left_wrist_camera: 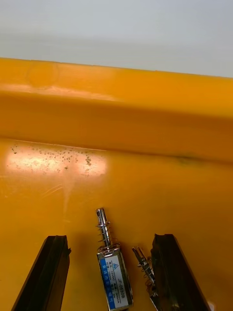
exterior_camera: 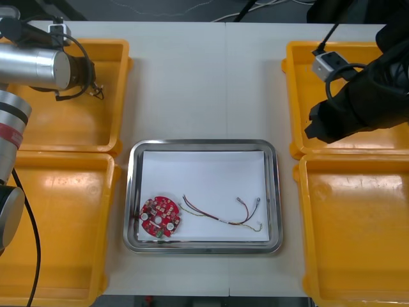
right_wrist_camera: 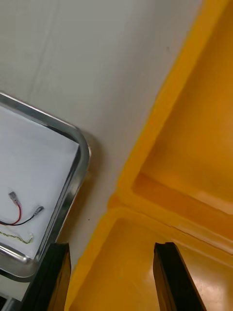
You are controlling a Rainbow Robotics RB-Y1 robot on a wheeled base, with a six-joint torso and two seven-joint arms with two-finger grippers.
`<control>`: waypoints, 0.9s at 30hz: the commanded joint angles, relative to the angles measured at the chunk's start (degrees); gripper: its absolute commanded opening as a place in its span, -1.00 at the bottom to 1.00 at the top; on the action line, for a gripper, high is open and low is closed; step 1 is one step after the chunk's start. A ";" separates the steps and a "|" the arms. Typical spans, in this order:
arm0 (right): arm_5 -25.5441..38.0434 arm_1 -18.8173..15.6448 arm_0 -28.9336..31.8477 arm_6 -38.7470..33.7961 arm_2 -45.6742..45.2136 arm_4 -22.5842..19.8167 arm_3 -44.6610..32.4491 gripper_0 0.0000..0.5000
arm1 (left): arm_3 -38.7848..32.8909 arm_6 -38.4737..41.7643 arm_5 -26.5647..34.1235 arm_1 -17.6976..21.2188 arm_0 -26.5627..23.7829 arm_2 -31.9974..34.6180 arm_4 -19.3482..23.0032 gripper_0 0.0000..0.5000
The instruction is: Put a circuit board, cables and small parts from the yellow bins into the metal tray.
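Observation:
My left gripper [exterior_camera: 80, 73] hangs low in the far left yellow bin [exterior_camera: 123, 96]. In the left wrist view it stands open [left_wrist_camera: 111, 279] around a small metal part with a blue label and a sprung pin [left_wrist_camera: 112, 265]. A second small metal part [left_wrist_camera: 144, 267] lies against the inside of one finger [left_wrist_camera: 171, 272]. My right gripper [exterior_camera: 314, 131] is open with nothing in it [right_wrist_camera: 112, 279], above the ridge where the two right bins meet [right_wrist_camera: 160, 194]. The metal tray [exterior_camera: 203, 144], white inside, holds a round red circuit board [exterior_camera: 160, 217] and a red and yellow cable [exterior_camera: 223, 215].
The near left bin [exterior_camera: 64, 224] and near right bin [exterior_camera: 358, 243] flank the tray; the far right bin [exterior_camera: 293, 96] lies under the right arm. In the right wrist view the tray's corner [right_wrist_camera: 81, 155] and the cable's ends [right_wrist_camera: 19, 214] sit beside the bins.

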 commanded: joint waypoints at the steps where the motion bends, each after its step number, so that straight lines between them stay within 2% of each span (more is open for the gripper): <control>1: 0.20 -4.84 2.23 -6.29 -5.40 -0.97 2.04 0.99 | -2.53 -6.55 -0.67 1.98 0.78 1.61 0.49 1.00; 9: 0.20 -8.18 2.40 -7.52 -9.35 0.70 7.75 0.98 | -4.55 -6.91 -0.67 2.42 2.80 1.61 0.93 1.00; 18: 0.20 -9.76 2.40 -6.56 -12.61 2.99 13.47 0.99 | -5.08 -6.73 -0.67 2.51 3.42 2.31 0.93 0.99; 20: 0.20 -9.94 2.31 -6.29 -12.52 3.25 14.52 0.99 | -5.17 -6.73 -0.67 2.42 3.50 2.49 0.93 0.88; 22: -1.08 -10.29 2.14 -5.68 -12.61 3.25 15.93 0.98 | -5.08 -6.73 -0.67 2.42 3.59 2.66 0.85 0.69; 25: -3.71 -10.38 1.70 -4.80 -12.61 3.25 17.16 0.98 | -5.96 -6.82 -0.67 2.42 4.38 2.93 0.67 0.37; 27: -5.30 -10.38 1.08 -4.27 -12.52 3.34 18.04 0.99 | -6.84 -6.82 -0.67 2.68 5.09 2.93 0.76 0.08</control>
